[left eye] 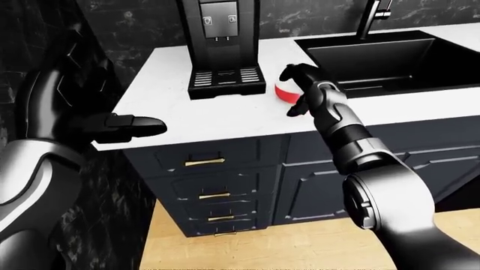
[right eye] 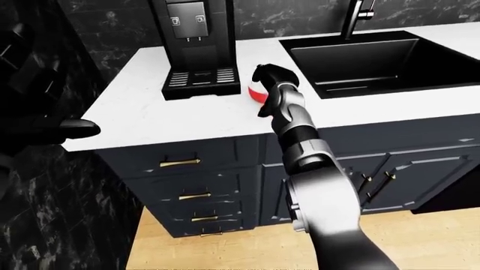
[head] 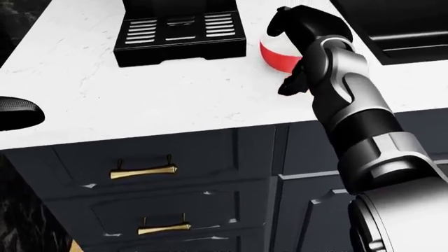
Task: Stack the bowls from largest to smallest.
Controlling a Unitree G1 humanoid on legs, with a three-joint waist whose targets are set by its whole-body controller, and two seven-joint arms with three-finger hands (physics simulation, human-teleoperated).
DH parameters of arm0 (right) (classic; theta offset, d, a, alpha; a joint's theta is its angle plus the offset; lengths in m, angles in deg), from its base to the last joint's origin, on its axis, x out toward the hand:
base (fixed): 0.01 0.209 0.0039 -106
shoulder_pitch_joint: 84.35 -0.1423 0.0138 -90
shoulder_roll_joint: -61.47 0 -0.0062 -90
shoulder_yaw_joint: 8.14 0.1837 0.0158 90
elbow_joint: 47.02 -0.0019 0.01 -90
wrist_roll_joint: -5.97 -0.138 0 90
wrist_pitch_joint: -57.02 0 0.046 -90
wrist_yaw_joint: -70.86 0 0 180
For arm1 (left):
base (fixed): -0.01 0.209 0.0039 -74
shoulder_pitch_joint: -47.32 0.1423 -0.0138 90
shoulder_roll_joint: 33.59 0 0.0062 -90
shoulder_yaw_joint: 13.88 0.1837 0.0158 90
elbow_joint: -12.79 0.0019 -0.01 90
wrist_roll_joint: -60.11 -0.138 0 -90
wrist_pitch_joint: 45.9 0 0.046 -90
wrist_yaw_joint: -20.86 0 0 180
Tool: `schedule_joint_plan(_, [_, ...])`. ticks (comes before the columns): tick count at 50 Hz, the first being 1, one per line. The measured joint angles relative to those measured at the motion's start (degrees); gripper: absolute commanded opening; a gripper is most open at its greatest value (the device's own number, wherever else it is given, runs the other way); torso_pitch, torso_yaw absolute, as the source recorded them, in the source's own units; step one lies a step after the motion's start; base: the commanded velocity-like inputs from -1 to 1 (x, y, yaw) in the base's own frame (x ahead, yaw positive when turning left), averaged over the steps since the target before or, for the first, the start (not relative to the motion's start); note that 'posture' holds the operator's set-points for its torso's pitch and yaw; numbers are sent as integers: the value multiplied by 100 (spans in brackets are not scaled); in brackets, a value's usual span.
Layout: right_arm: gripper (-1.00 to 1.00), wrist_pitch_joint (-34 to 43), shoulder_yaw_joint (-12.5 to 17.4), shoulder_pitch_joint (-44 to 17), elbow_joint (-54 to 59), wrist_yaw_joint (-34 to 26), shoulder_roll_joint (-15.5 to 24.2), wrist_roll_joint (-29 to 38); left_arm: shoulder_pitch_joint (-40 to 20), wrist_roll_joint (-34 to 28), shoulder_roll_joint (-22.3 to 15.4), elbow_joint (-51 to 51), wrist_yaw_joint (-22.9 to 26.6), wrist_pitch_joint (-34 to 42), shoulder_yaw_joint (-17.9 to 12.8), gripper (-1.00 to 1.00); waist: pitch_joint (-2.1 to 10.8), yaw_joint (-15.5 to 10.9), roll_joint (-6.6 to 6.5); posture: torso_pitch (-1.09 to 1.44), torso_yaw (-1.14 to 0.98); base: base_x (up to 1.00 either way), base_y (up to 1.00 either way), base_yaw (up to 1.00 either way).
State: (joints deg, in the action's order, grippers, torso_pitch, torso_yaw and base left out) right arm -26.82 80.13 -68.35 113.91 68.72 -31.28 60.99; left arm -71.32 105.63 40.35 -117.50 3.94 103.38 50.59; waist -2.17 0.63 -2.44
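I see one red bowl (head: 274, 56) with a pale inside, sitting on the white countertop (head: 175, 100), just right of the coffee machine's drip tray (head: 180, 38) in the head view. My right hand (head: 298, 31) covers most of it, so only its left edge shows.
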Motion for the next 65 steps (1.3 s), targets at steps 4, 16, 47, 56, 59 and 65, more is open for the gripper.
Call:
schedule_joint_plan(4, [2,27,-1,-4,63,13,-8,5,39,-46,22,-23,40,-1,-35,100,-3,-18,16,0,0,0,0,0])
schedule_joint_plan(16, [-27,135,51,-72,190,133,136,-7,95,-264,134,-7,186,-38,46,100,-16,-95,50,0,0,0,0,0])
schedule_joint_plan(47, [-100,268,-147,72,246,622,-13,699,164,-777,394,-20,568,-50,66,100,114,-114,100,0,0,0,0,0])
schedule_joint_plan(56, [-100,531,-96,-67,181,327,162,767,87,-768,422,-80,534,27,96,100,42,-145,70,0,0,0,0,0])
schedule_joint_plan(59, [-100,655,-69,-42,46,213,284,787,44,-747,424,-105,495,77,117,100,17,-151,64,0,0,0,0,0])
schedule_joint_plan(65, [-100,771,-68,45,-355,-238,475,880,-47,-756,448,-130,430,129,200,100,-24,-121,42,0,0,0,0,0])
